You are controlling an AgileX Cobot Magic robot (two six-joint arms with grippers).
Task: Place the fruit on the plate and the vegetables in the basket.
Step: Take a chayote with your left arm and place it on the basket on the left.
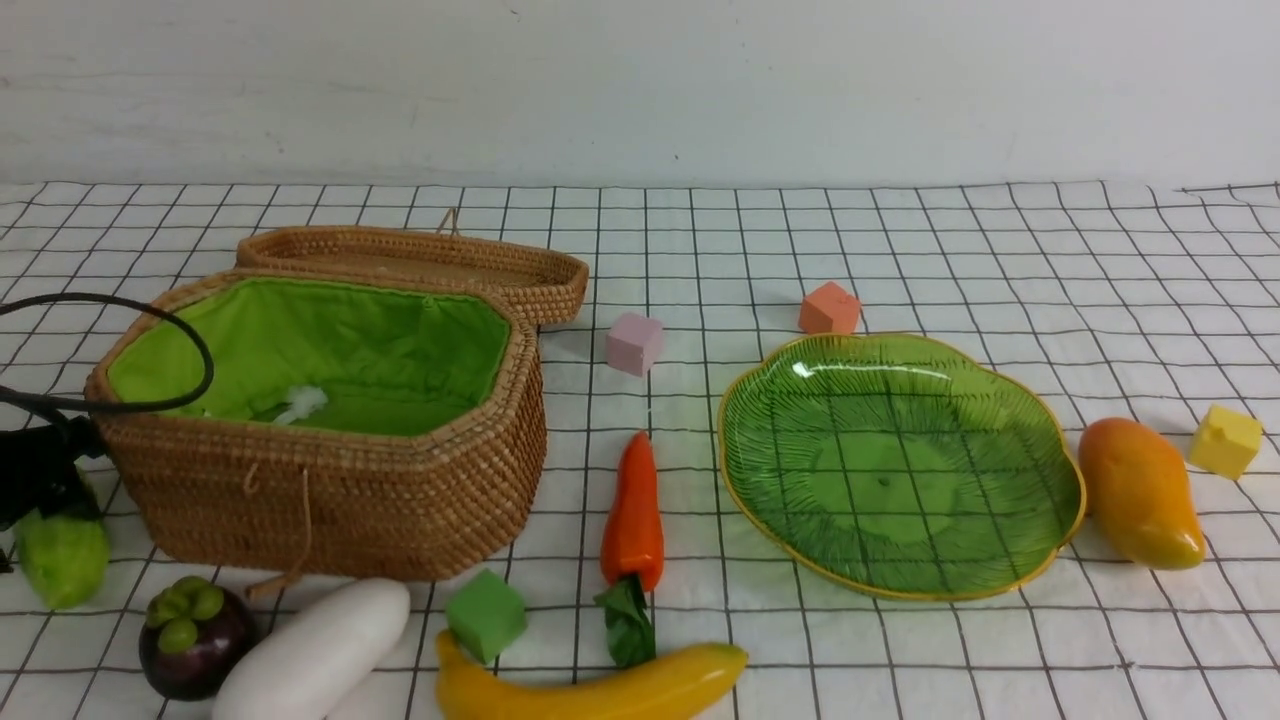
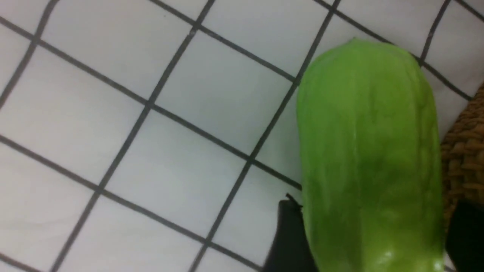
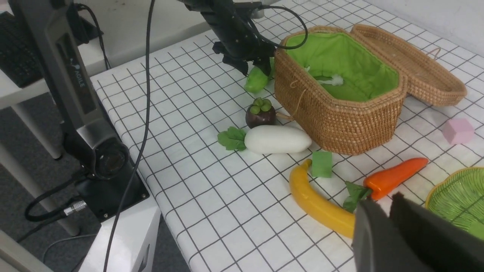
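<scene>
Left end effector (image 3: 255, 66): angled downward, fingers (image 2: 289, 234) spread apart. Right end effector (image 3: 382, 202): held aloft, fingers closed most likely on something.

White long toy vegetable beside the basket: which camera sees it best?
The right wrist view: the smooth white toy vegetable lies whole, leaves included. The front view crops the vegetable; the left wrist view misses it.

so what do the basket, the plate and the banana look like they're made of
Basket: woven wicker, matte brown coils, with green cloth lining. Plate: translucent green glass or plastic, tablecloth grid shows through, glossy highlight. Banana: likely smooth plastic, shiny.
</scene>
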